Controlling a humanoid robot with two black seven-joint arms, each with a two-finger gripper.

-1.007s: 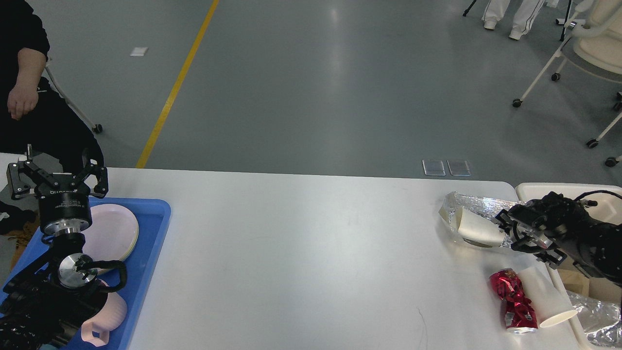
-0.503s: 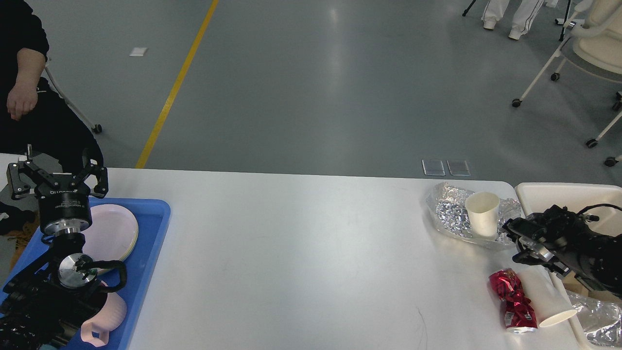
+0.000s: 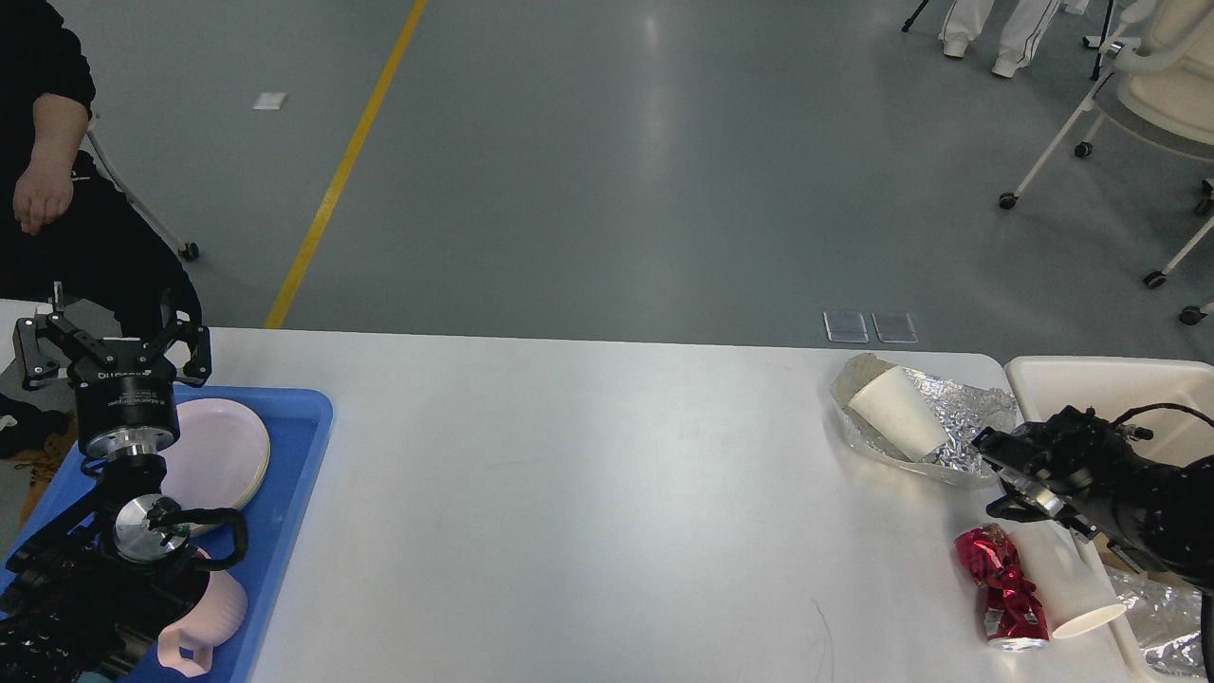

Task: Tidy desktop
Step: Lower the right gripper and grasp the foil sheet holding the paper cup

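The desktop, a broad white matte slab with rounded corners, fills the near half of the head view and runs from the left edge to the right; it is judged stiff, heavy and fixed, so it is cleared rather than lifted, and only the objects on it are to be taken hold of. At its near left lies a blue plastic tray holding a stack of pale plates and a pink ribbed mug. Beyond the right edge stands a cream bin. Near the far right corner rests a crumpled foil tray with a tilted white paper cup leaning in it. Near the right front lie a second paper cup on its side and, touching it, a crushed red can. These are judged light, thin-walled and easily deformed; a gentle pinch across the wall would suit. The left gripper hovers above the blue tray with fingers spread and empty. The right gripper sits just beside the foil tray; its fingers are parted.
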